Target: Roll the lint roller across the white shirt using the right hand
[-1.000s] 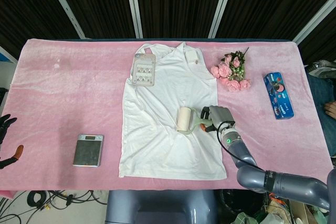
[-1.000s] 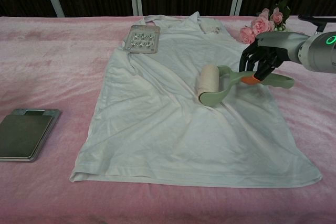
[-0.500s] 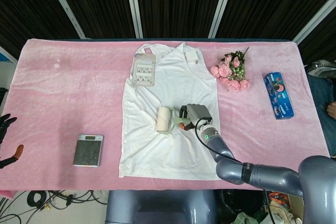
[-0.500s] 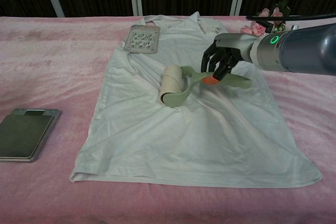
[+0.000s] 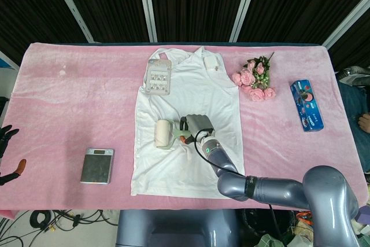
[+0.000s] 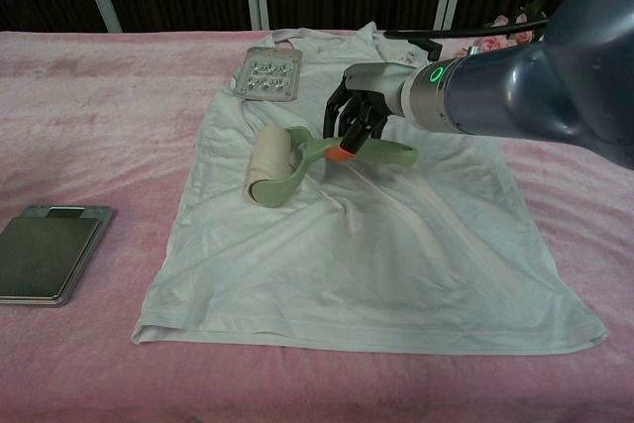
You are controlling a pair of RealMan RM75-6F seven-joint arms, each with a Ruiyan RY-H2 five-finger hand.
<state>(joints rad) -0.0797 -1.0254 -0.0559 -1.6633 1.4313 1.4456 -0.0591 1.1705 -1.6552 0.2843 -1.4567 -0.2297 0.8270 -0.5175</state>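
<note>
A white sleeveless shirt (image 5: 191, 85) (image 6: 396, 245) lies flat on the pink tablecloth. On its left half rests a lint roller (image 5: 164, 133) (image 6: 267, 164) with a cream roll and a pale green handle. My right hand (image 5: 194, 128) (image 6: 358, 122) grips that handle (image 6: 381, 154), fingers wrapped over it near an orange spot. The roll touches the cloth near the shirt's left edge, and the fabric wrinkles around it. My left hand (image 5: 7, 137) shows only as dark fingers at the far left edge of the head view, off the table, fingers apart and holding nothing.
A clear blister pack (image 5: 159, 77) (image 6: 268, 74) lies on the shirt's upper left. A small scale (image 5: 96, 165) (image 6: 48, 253) sits left of the shirt. Pink roses (image 5: 254, 80) and a blue packet (image 5: 306, 105) lie to the right.
My right hand has drawn the lint roller leftward across the shirt, from the right half to near the left edge. The arm now stretches over the shirt's middle.
</note>
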